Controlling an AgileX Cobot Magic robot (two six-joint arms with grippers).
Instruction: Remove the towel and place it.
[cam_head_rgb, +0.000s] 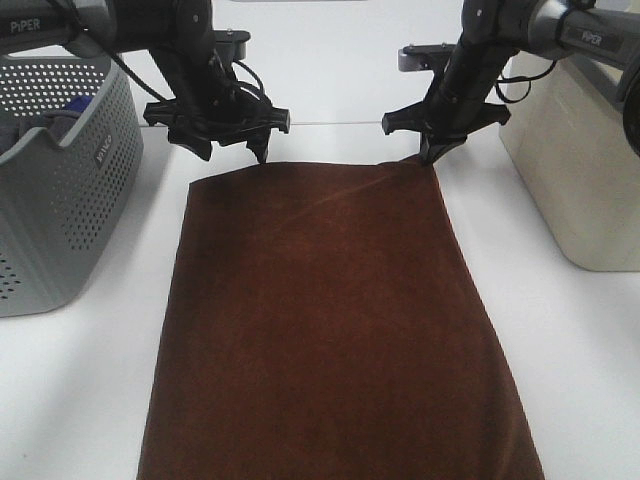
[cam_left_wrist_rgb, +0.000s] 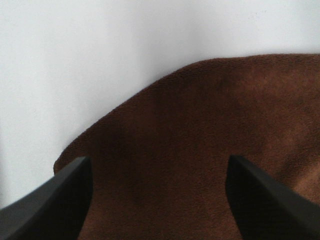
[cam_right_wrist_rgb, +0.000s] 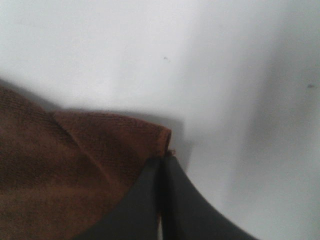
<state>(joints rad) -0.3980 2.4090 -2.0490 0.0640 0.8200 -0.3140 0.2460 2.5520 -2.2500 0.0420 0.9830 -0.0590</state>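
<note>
**Right gripper (cam_head_rgb: 432, 153) clamped, left gripper (cam_head_rgb: 235, 150) wide**

Your right jaws pinch one corner of the rectangular dark brown plush towel (cam_head_rgb: 330, 320), which is spread flat below them. The other far corner lies under your open left jaws. Lower, close on its hem, then lift both evenly.

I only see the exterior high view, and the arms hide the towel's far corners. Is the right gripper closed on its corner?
Observer: Yes. The right wrist view shows the right gripper with its fingers pressed together on the towel at its hemmed corner.
Operator: And the left side?
Observer: The left gripper is open, fingers spread over the towel's rounded corner, not pinching it.
Operator: Anything beside that corner?
Observer: Just white table past the towel's edge in the left wrist view.
</note>
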